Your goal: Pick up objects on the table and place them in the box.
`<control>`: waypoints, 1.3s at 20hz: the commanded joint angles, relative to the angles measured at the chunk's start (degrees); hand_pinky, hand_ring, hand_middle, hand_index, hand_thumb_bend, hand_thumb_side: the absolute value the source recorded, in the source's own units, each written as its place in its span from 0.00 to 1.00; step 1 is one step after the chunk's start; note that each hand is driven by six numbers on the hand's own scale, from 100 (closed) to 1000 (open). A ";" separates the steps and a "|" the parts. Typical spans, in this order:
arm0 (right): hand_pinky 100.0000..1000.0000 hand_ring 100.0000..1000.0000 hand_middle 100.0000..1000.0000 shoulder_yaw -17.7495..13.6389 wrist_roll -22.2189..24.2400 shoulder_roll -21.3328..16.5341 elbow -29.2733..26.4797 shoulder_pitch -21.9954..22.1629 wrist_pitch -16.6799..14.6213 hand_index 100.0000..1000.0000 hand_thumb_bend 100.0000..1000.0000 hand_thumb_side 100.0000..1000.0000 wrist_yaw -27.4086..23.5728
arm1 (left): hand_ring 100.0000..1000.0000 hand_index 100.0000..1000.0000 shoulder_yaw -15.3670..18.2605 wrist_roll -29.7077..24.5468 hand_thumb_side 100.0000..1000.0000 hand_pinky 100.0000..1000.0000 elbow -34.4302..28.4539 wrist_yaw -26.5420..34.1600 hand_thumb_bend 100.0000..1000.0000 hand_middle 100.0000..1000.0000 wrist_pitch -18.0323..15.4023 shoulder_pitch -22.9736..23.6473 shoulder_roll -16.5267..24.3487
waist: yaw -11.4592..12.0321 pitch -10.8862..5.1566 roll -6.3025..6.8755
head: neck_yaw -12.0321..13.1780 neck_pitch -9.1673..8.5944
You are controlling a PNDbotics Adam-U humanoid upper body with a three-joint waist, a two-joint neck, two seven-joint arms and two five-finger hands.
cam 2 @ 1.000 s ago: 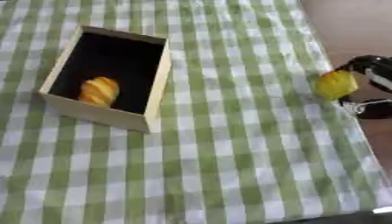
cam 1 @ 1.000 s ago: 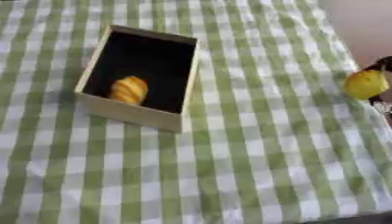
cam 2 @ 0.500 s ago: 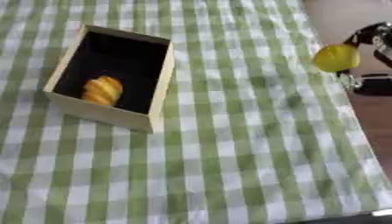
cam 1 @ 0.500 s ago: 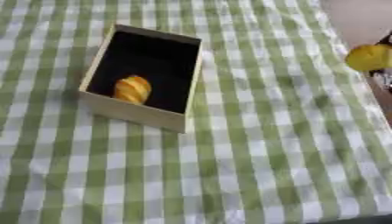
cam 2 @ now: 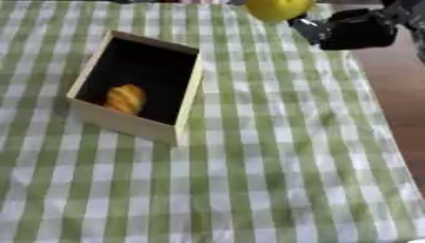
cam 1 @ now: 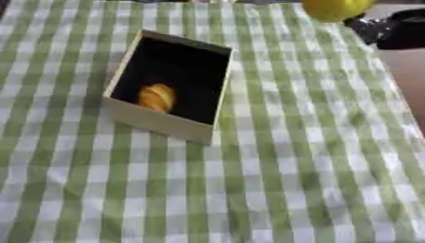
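The right hand [cam 2: 353,31] comes in at the upper right corner, well beyond the far right corner of the box [cam 2: 124,124], and its dark fingers close on a round yellow fruit [cam 2: 278,8] held in the air above the desk's far edge. The box itself is an open, light-walled carton with a dark inside, lying askew on the green-and-white checked cloth [cam 2: 274,166] that covers the desk. Inside the box, near its front left wall, lies a small golden-brown ribbed pastry [cam 2: 125,98]. The left hand shows in neither view.
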 commanded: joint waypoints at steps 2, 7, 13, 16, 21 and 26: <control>0.78 0.64 0.43 2.74 5.71 8.71 1.80 -7.79 1.29 0.55 0.00 0.00 -1.13 | 0.79 0.81 0.63 1.20 0.56 0.63 -0.90 -0.02 0.17 0.74 -0.96 -0.89 1.83 | 0.66 -1.49 -0.11 | -1.13 0.13; 0.78 0.64 0.44 5.71 8.01 19.35 10.06 -14.47 0.25 0.56 0.00 0.00 5.31 | 0.78 0.81 1.06 2.73 0.55 0.63 -0.90 -0.08 0.18 0.74 -1.77 -1.21 1.74 | 1.75 -1.63 -0.39 | -2.45 0.14; 0.78 0.65 0.45 8.60 6.31 28.62 22.82 -16.91 -3.30 0.57 0.00 0.00 16.97 | 0.78 0.81 0.97 3.91 0.54 0.63 -0.90 -0.04 0.19 0.73 -2.97 -2.00 1.59 | 2.96 -1.44 -0.53 | -3.69 -0.15; 0.78 0.65 0.46 9.60 5.09 30.99 28.46 -17.15 -5.29 0.58 0.00 0.00 21.53 | 0.78 0.81 0.64 3.51 0.54 0.63 -0.90 -0.06 0.19 0.73 -2.97 -2.17 1.37 | 3.37 -1.27 -0.69 | -3.92 -0.30; 0.78 0.66 0.47 11.10 4.09 32.43 32.79 -16.03 -8.37 0.59 0.00 0.03 26.73 | 0.78 0.81 0.46 2.76 0.55 0.63 -0.90 0.13 0.19 0.73 -2.51 -2.02 1.08 | 3.35 -1.10 -0.96 | -3.70 -0.33; 0.79 0.78 0.65 11.86 3.11 32.56 32.22 -14.87 -10.40 0.74 0.00 0.09 30.57 | 0.78 0.81 0.46 2.40 0.56 0.63 -0.90 0.13 0.18 0.73 -2.24 -1.85 1.09 | 3.01 -1.09 -0.93 | -3.22 -0.05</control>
